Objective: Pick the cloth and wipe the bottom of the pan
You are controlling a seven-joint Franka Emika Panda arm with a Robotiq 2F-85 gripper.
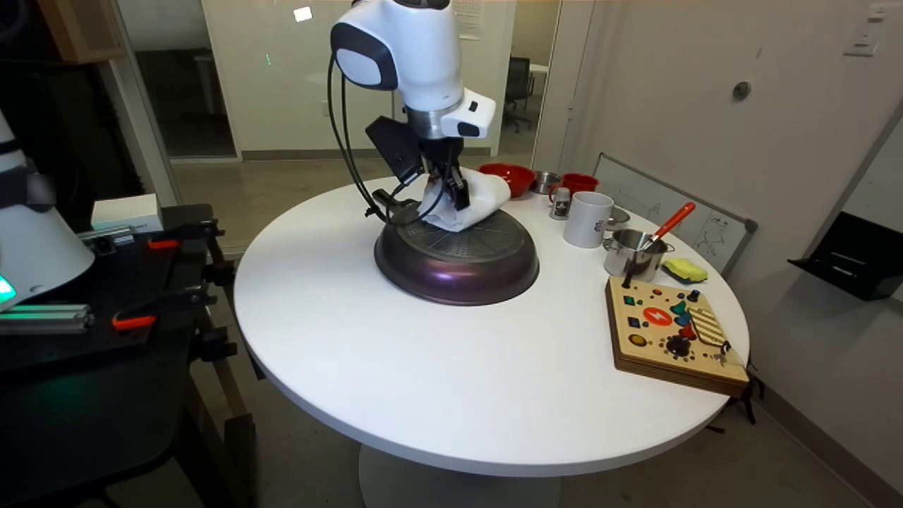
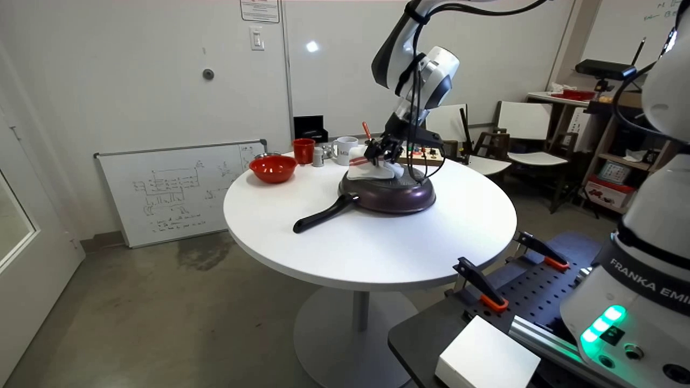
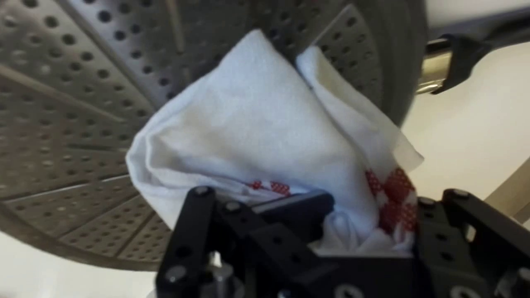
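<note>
While my pincer point(image 1: 458, 190) is clamped narrow on the gathered cloth point(image 3: 256, 120), my cables point(image 1: 347, 152) hang in a loop beside it, down across the base of the pan point(image 1: 458, 275). On the round white table point(image 1: 437, 381), in an exterior view, a red bowl point(image 1: 506, 178) stands beyond the pan, then a small metal bowl point(image 1: 547, 181), red mug point(image 1: 581, 184), shaker point(image 1: 560, 204) and white mug point(image 1: 585, 220). A yellow pad point(image 1: 684, 270) lies just beside a steel pot point(image 1: 624, 257); a wooden board point(image 1: 656, 346) fitted with knobs sits at the table's edge. A whiteboard point(image 2: 183, 188) leans on the wall behind.

The pot holds a red-handled utensil point(image 1: 674, 220), tilted, lower end inside the rim. Contents of the mugs: cannot tell.

The pan lies upside down: glossy purplish-dark sides, grey metal base with radial grooves and small round pits. Its black handle point(image 2: 323, 215) meets the body at a shiny collar point(image 3: 434, 68). The cloth, woven white with red checked patches, rests in folded layers on that base, one corner showing past the rim in the wrist view.
</note>
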